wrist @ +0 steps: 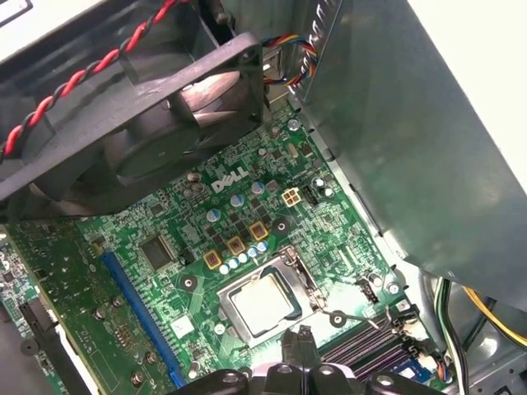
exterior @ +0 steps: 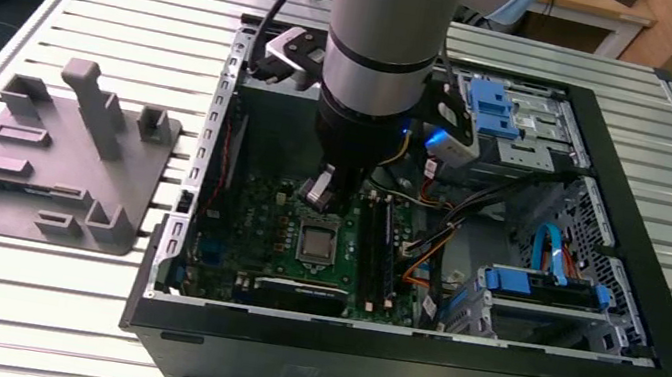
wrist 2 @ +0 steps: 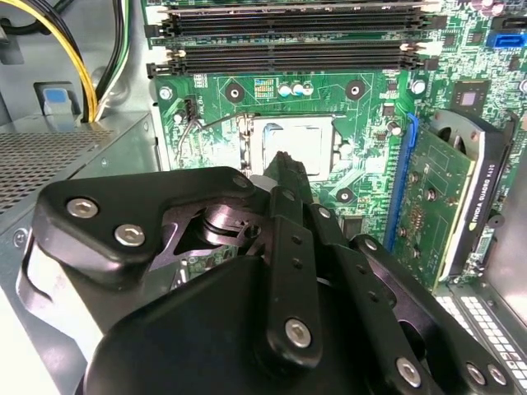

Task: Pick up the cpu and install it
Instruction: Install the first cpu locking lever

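The cpu (exterior: pixel 318 242) is a pale silver square lying flat in the socket in the middle of the green motherboard (exterior: pixel 255 206), inside the open computer case. Both wrist views show the cpu (wrist 2: pixel 298 141) (wrist: pixel 263 303) in its silver metal socket surround. My gripper (exterior: pixel 316 189) hangs just above the board, beside the socket on its far side in the exterior view. Its dark fingertips (wrist 2: pixel 286 169) are drawn together, with nothing between them, and they end just short of the cpu's edge. From the first wrist view the gripper (wrist: pixel 298 339) sits close to the socket's corner.
A grey plastic tray (exterior: pixel 58 155) with upright posts lies on the slatted table at the exterior view's left. Around the socket stand a black fan (wrist: pixel 165 123), memory slots (wrist 2: pixel 296 49), a graphics card (wrist 2: pixel 445 197) and yellow cables (wrist 2: pixel 74 58). The case walls (exterior: pixel 417 358) enclose the board.
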You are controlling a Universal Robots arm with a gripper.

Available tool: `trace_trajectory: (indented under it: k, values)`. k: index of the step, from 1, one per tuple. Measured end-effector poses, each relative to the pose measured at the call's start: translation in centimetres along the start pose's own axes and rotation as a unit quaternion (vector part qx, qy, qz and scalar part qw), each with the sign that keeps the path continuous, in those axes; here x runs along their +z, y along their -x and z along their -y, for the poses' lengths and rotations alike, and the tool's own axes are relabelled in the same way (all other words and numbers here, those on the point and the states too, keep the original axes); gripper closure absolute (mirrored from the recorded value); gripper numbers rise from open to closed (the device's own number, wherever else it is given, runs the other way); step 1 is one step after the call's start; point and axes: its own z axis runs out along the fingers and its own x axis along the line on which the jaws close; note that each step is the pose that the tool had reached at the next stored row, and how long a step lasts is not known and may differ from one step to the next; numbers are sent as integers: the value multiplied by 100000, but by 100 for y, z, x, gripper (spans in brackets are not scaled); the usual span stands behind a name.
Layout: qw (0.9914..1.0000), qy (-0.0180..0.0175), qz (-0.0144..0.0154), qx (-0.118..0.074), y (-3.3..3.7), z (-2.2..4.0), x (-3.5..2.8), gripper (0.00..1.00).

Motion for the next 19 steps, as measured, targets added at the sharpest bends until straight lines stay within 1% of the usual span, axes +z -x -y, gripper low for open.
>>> trace_trajectory:
  k: [6, 8, 11, 16, 19]
  values:
    - [100000, -1, 5, 0, 1, 0, -17, 89]
    - [100000, 0, -4, 1, 2, 1, -55, 89]
    - [100000, 1, -5, -2, 3, 4, -55, 89]
    - [100000, 3, -8, -1, 23, 34, -53, 89]
    - [100000, 2, -1, 3, 29, 41, -52, 89]
